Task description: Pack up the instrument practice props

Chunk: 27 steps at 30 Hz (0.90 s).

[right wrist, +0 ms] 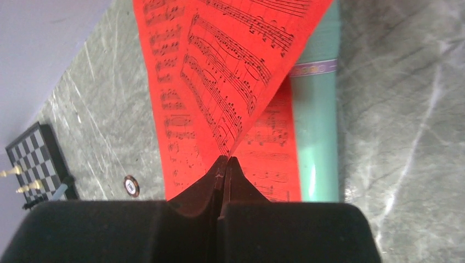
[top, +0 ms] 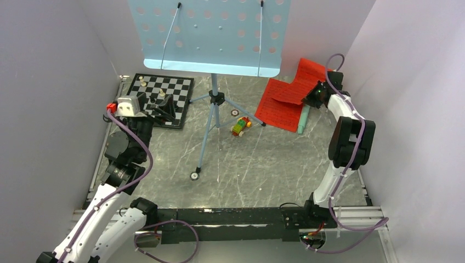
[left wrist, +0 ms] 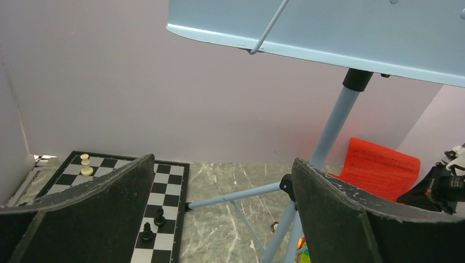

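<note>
The light blue perforated music stand (top: pixel 211 35) stands on its tripod (top: pixel 215 99) at the back centre; its pole (left wrist: pixel 329 137) also shows in the left wrist view. Red sheet-music pages (top: pixel 282 104) lie at the back right. My right gripper (right wrist: pixel 224 161) is shut on the edge of one red page (right wrist: pixel 236 71), which curls up off another page (right wrist: pixel 274 148) lying flat. The mint-green microphone (right wrist: pixel 315 142) lies partly under the pages. My left gripper (left wrist: pixel 223 160) hangs open and empty in front of the chessboard, left of the tripod. The mic stand is not in view.
A chessboard (top: pixel 159 98) with pieces lies at the back left. A small multicoloured block toy (top: pixel 240 126) and a small round disc (top: pixel 234 112) sit right of the tripod. One tripod leg reaches toward the front (top: pixel 196 174). Walls close in on three sides.
</note>
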Available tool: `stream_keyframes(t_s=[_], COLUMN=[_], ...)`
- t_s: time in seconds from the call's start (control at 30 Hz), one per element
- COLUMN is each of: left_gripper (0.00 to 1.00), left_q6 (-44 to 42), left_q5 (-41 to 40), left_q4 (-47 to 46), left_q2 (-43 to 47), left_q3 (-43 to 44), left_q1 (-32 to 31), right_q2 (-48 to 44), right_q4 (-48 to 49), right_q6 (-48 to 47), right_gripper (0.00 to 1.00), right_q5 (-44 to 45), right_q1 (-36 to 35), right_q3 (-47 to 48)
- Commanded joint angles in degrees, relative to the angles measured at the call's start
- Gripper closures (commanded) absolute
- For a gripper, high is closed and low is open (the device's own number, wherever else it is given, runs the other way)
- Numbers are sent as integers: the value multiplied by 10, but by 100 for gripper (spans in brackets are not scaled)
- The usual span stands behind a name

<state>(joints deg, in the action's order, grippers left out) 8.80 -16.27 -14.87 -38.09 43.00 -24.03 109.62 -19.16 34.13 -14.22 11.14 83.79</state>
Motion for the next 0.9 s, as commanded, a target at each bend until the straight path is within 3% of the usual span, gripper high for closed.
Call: stream_keyframes(t_s=[0.0,0.27,0.6,0.87], left_gripper=[1,1,1,1], left_q6=[16,23,25,39], left_q5=[16,24,34,44], left_q4=[-3,-4,0,-4], left_q2=[7,8,12,13], left_q3=[-7,-12,-12,-15], left_q1=[-1,-1,0,-1], right_q2=[-13,-24,-51,-78], right_q4=[46,44,87,19], right_q6=[-9,-12,-18,-69], right_gripper=[100,100,100,100], right_q5=[-25,-27,-37,-13], right_q1=[-35,-86,-87,-129], right_q3=[8,11,-116,-70])
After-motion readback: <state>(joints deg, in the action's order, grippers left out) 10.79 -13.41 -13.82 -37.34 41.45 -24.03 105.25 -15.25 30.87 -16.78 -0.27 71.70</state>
